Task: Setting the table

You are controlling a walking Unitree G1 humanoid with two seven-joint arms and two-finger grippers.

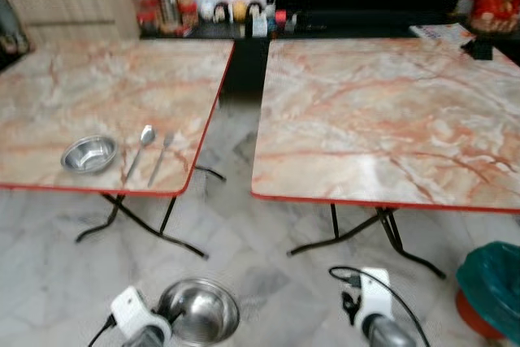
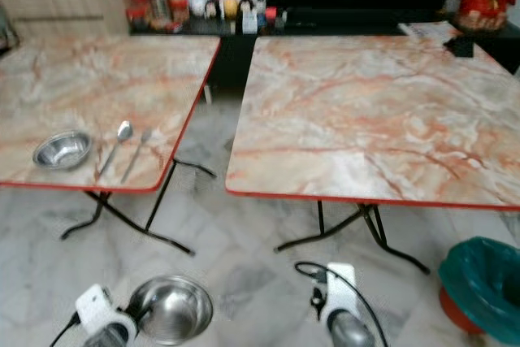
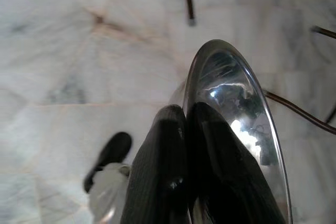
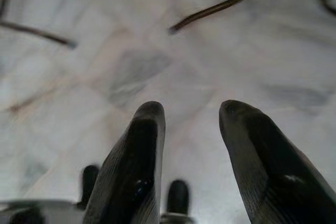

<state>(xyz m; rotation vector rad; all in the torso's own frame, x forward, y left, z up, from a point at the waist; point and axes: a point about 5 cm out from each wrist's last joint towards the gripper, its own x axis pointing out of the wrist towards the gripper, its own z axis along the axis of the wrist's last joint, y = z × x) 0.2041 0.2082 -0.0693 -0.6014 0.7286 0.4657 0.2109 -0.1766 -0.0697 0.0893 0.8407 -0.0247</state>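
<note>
Bowl, spoon and fork already lie in a row near the front edge of the left counter (image 1: 97,87): the small steel bowl (image 1: 89,153) furthest left, the spoon (image 1: 141,148) just beside it, then the fork (image 1: 161,157), both utensils with their long axes running roughly front to back. Lower down, the left gripper (image 3: 184,129) has its jaws pressed onto the rim of a second, larger steel bowl (image 1: 197,311), carried low over the marble floor (image 1: 260,266), short of both counters. Ahead and to the right of that bowl stands the right counter (image 1: 382,119), its top bare but for a black object and some paper at the far right corner. The carried bowl probably belongs there, so the left arm would have to lift it forward and across. The right gripper (image 4: 191,129) hangs over the floor, jaws spread and holding nothing.
</note>
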